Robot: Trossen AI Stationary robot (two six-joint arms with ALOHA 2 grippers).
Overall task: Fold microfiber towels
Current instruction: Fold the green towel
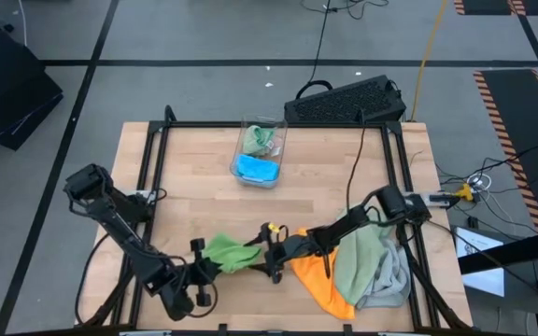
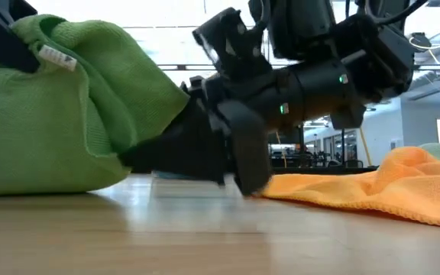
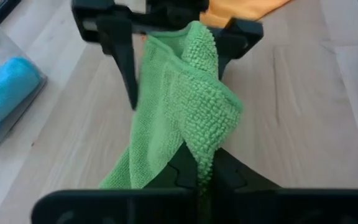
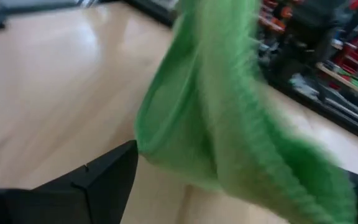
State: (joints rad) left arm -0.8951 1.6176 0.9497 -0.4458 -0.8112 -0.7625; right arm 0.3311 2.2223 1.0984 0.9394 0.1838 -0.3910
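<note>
Green towel (image 3: 185,118): nubby, looped matt cloth. Orange towel (image 2: 403,187): soft fleecy cloth. Worktop (image 1: 194,177): smooth pale wood. Bin (image 1: 260,154): clear glossy plastic.

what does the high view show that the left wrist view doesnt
Only the high view shows the sage green towel and light grey towel heaped by the right arm, plus both arms whole. The left wrist view shows up close the left gripper with its fingers pinched shut on the bright green towel. Both show that towel, the orange towel, the right gripper and the clear bin holding a blue towel.
</note>
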